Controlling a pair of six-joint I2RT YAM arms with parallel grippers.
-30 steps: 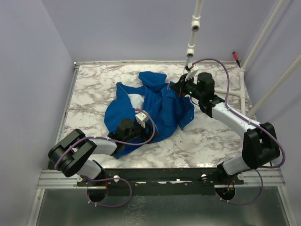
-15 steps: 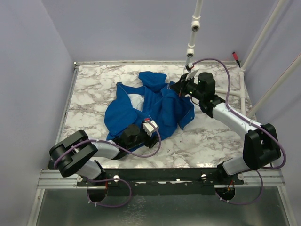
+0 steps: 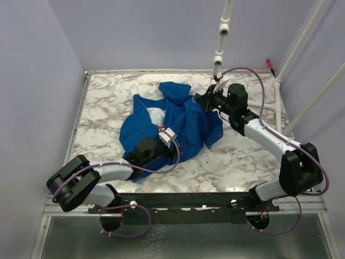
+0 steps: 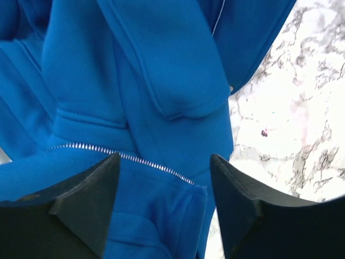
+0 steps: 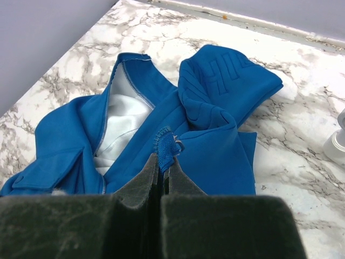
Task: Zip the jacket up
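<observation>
The blue jacket [image 3: 186, 121] lies crumpled mid-table, its front apart and pale lining [image 5: 126, 116] showing. My left gripper [image 3: 153, 152] hovers low over the jacket's near bottom corner. In the left wrist view the left gripper [image 4: 164, 162] is open, its jaws on either side of the hem corner where the silver zipper teeth [image 4: 124, 155] end. My right gripper [image 3: 207, 100] is at the jacket's far right side. In the right wrist view the right gripper [image 5: 161, 162] is shut on a small tab of blue zipper edge [image 5: 168, 144], lifted high.
The marble table [image 3: 108, 97] has a raised rim and lilac walls on three sides. A white pipe [image 3: 220, 48] hangs just behind the right gripper; its base [image 5: 337, 143] shows at the right wrist view's edge. Bare marble [image 4: 291, 118] lies right of the hem.
The left gripper slid toward the near edge and right, then came back over the hem corner; its elbow swung left. The right gripper kept its grip and hardly moved.
</observation>
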